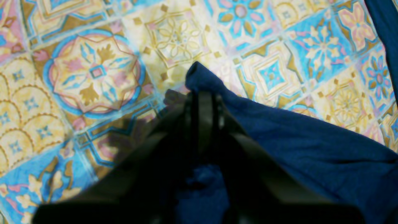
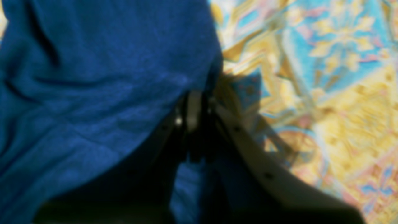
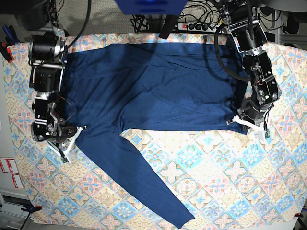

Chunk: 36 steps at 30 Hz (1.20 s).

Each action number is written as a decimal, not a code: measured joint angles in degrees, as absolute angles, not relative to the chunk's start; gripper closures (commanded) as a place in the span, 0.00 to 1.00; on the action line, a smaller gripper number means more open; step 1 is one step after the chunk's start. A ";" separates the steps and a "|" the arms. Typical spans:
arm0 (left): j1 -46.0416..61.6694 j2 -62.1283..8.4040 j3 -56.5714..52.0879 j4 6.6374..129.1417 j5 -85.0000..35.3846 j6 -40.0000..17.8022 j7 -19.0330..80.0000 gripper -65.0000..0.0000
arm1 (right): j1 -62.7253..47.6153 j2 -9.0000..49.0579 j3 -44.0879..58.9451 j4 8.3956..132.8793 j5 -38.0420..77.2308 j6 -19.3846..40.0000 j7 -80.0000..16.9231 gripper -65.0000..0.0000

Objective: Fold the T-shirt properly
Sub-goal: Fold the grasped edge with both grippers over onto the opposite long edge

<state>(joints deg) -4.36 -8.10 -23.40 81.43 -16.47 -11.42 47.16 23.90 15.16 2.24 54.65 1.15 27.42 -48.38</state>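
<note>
A pastel tile-patterned tablecloth [image 3: 225, 177] is covering the whole table. At twelve o'clock a white power strip [image 3: 199, 25] is lying among black cables [image 3: 144, 21], and red-printed labels [image 3: 7, 167] are sitting at eight o'clock.

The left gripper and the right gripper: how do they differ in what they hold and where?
The left gripper pinches the T-shirt at its plain corner, with no sleeve there; the right gripper pinches beside the long sleeve stretched over the tablecloth. In the base view, left sits higher than right. Both are shut on fabric.
</note>
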 measured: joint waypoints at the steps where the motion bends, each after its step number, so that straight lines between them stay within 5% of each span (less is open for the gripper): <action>1: -4.29 -8.08 -23.42 81.82 -16.47 -11.42 47.20 1.00 | 22.52 15.00 3.70 57.01 1.13 28.58 -49.69 1.00; 6: -2.83 -8.08 -23.40 86.56 -16.60 -11.42 47.18 1.00 | 16.93 13.80 7.25 66.22 0.84 34.72 -53.98 1.00; 21: 5.67 -8.10 -23.38 96.42 -16.73 -11.44 47.11 1.00 | 2.35 13.65 7.35 90.80 1.28 34.68 -57.23 1.00; 36: 12.62 -8.25 -23.40 105.23 -16.78 -11.44 47.09 1.00 | -7.79 13.67 7.35 101.84 1.26 34.81 -57.65 1.00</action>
<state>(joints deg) 12.62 -8.25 -23.40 105.23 -16.78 -11.44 47.09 -7.79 13.67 7.35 101.84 1.26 34.81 -57.65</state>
